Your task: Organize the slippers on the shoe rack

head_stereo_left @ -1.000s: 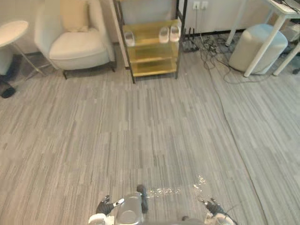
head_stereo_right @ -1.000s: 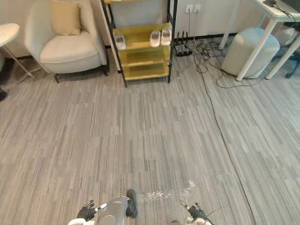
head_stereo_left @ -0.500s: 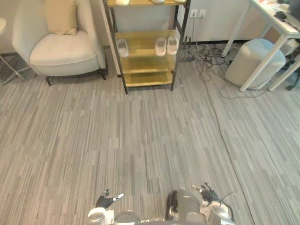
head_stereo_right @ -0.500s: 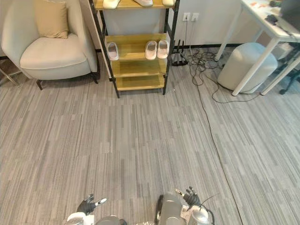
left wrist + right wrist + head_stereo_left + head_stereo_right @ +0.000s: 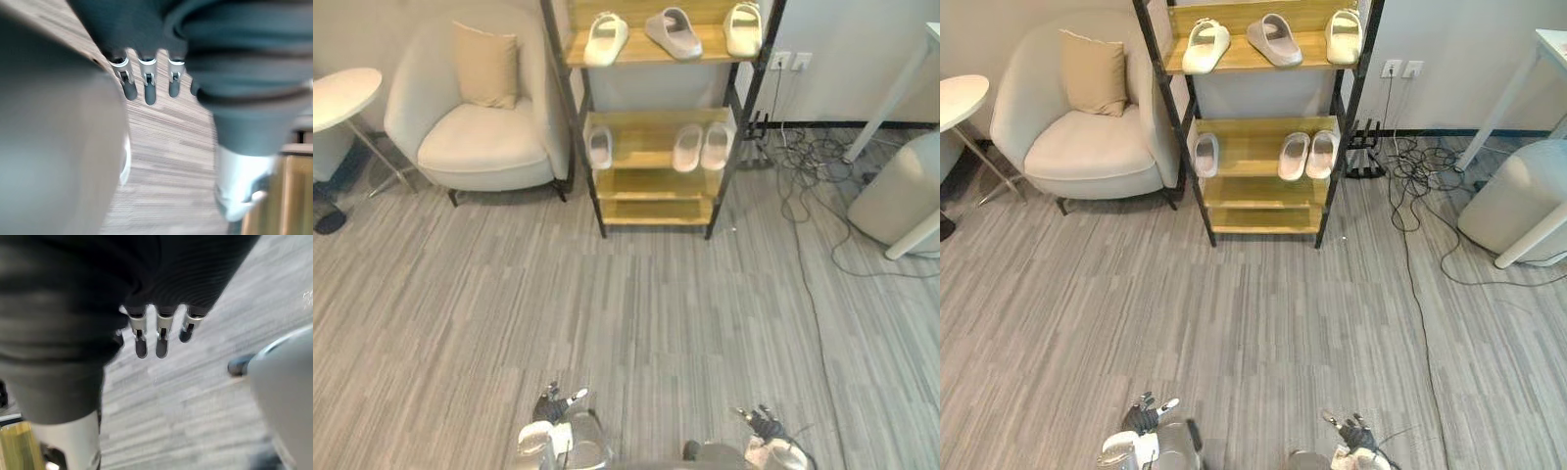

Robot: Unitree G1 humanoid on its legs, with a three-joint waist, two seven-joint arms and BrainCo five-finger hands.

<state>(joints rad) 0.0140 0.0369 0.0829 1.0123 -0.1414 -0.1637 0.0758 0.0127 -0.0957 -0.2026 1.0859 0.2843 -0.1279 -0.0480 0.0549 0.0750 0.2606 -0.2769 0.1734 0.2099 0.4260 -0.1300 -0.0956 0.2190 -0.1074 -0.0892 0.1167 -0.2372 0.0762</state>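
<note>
Hanging low over the grey floor (image 5: 1253, 323), the left hand (image 5: 556, 402) and the right hand (image 5: 761, 423) are gripping nothing, their fingers dangling straight and relaxed. The slippers (image 5: 1295, 155) are resting far ahead of both hands on the shoe rack (image 5: 1249, 145), three on its top shelf, three on the middle one, beside an armchair (image 5: 1087, 147).

Beige armchair (image 5: 1087, 152), cushion (image 5: 1092, 73), side table (image 5: 958, 98), grey pouf (image 5: 1518, 201)
</note>
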